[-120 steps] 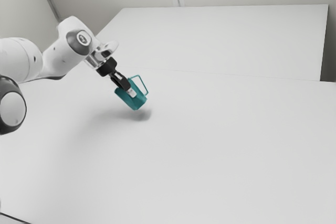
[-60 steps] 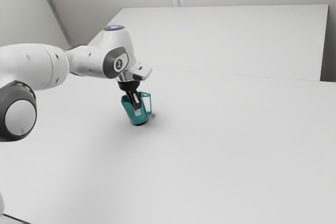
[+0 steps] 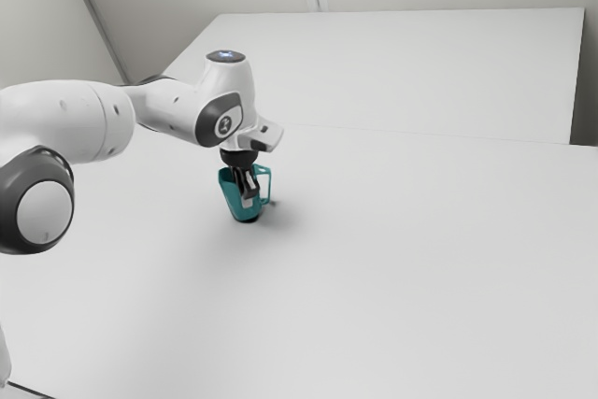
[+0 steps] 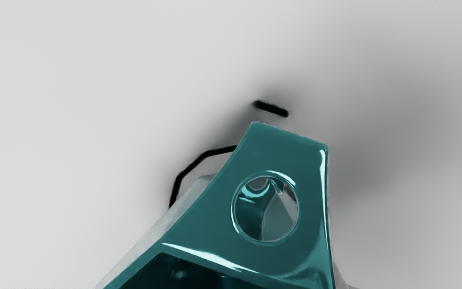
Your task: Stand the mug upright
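Pincer (image 3: pixel 247 195) closed partway, gripping teal mug (image 3: pixel 234 197); fingertip (image 3: pixel 248 202) against its side

Teal mug (image 4: pixel 211 228) against pale table (image 4: pixel 54 120), a round hole (image 4: pixel 269 208) (glossy-rimmed, too) beside its dark opening (image 4: pixel 167 275).

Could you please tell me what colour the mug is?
The mug is teal, clearest in the wrist view.

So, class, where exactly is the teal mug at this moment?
The teal mug is left of centre in the exterior view, right at the hand, with its handle toward the exterior view's right.
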`<control>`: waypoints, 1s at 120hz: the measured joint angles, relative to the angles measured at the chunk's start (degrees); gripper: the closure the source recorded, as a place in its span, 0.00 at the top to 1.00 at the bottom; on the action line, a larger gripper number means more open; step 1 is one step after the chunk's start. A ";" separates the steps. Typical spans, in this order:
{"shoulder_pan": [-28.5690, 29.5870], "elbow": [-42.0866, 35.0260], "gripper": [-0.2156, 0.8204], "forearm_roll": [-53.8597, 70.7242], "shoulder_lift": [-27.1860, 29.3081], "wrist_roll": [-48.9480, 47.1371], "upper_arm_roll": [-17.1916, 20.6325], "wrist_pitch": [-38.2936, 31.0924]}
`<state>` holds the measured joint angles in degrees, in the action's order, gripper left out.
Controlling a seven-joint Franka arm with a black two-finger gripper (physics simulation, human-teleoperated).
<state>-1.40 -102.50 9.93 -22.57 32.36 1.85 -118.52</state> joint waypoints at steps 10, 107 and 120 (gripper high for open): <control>-0.08 0.26 0.31 0.48 0.04 -0.57 -0.02 0.12; -0.29 2.97 0.78 -5.06 17.04 -6.34 -0.75 2.95; -0.60 3.22 0.79 -5.34 19.71 -9.04 -1.29 5.62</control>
<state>-2.01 -99.28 4.59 -2.86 23.32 0.56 -112.90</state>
